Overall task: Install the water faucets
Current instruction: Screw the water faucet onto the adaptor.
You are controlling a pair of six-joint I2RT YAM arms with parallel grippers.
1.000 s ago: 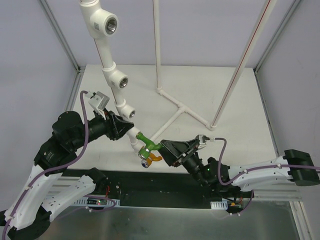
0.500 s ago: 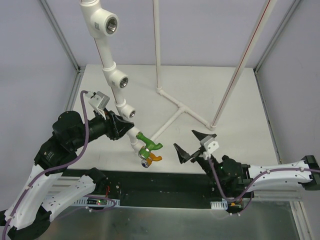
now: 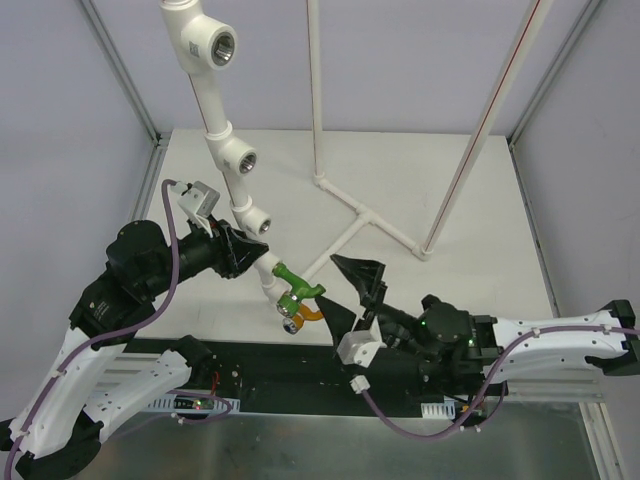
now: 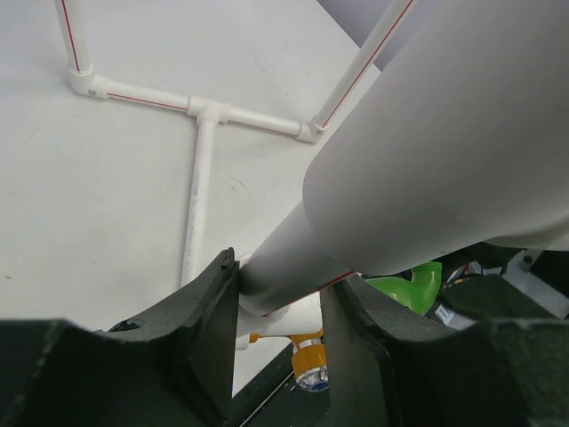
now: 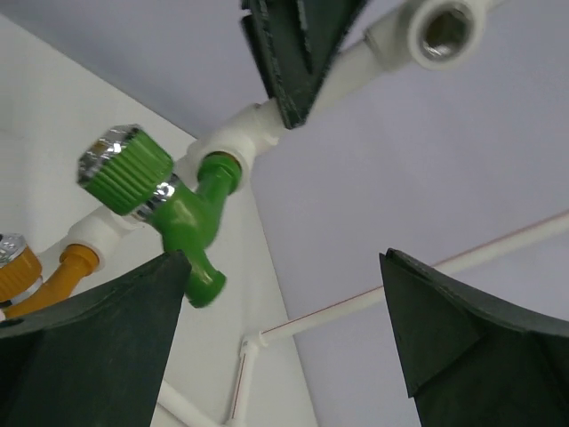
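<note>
Beyond the left jaws and the right jaws spreads a white worktop (image 3: 470, 190), matte and evenly lit. Pale lilac-grey walls (image 3: 60, 130) close it in — one outboard of the left jaws, one outboard of the right jaws, one at the far end. Aluminium posts (image 3: 122, 78) rise at the far corners. Behind both, along the near edge, runs a black strip (image 3: 290, 368), then a brushed metal plate (image 3: 300, 450).

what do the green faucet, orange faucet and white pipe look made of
Green faucet: probably moulded plastic, smooth with a soft sheen; its ribbed knob ends in a mirror-bright silvery cap, metal or plated.
Orange faucet: same plastic look, with a shiny silver end.
White pipe: likely satin white plastic; its tee openings show grey metal-looking threads.
</note>
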